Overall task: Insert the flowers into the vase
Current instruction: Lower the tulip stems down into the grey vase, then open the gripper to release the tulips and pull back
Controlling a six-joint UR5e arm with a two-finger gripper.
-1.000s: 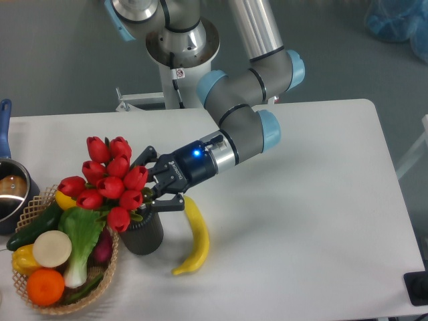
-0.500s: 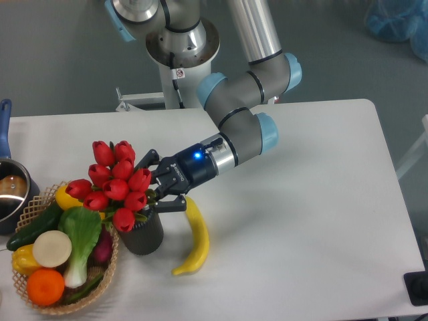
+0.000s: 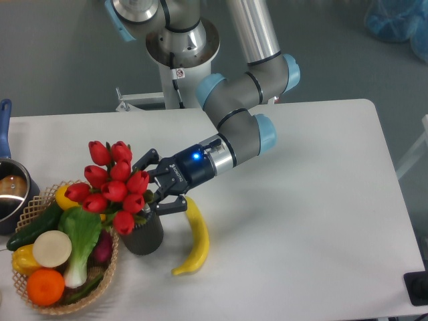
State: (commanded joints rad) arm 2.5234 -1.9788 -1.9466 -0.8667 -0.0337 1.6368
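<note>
- Gripper (image 3: pixel 151 189) lies nearly level, reaching left; jaws close around the green stems of the flowers (image 3: pixel 112 187).
- Red tulip heads fan up and left, tilted, partly overhanging the wicker basket (image 3: pixel 40 200).
- Stem ends sit at the mouth of the vase (image 3: pixel 142 235); depth inside cannot be told.
- Vase stands upright on the white table (image 3: pixel 301 200), just beside the basket.
- Banana (image 3: pixel 194 235) lies just right of the vase.
- Metal pot (image 3: pixel 11 194) at the left edge.
</note>
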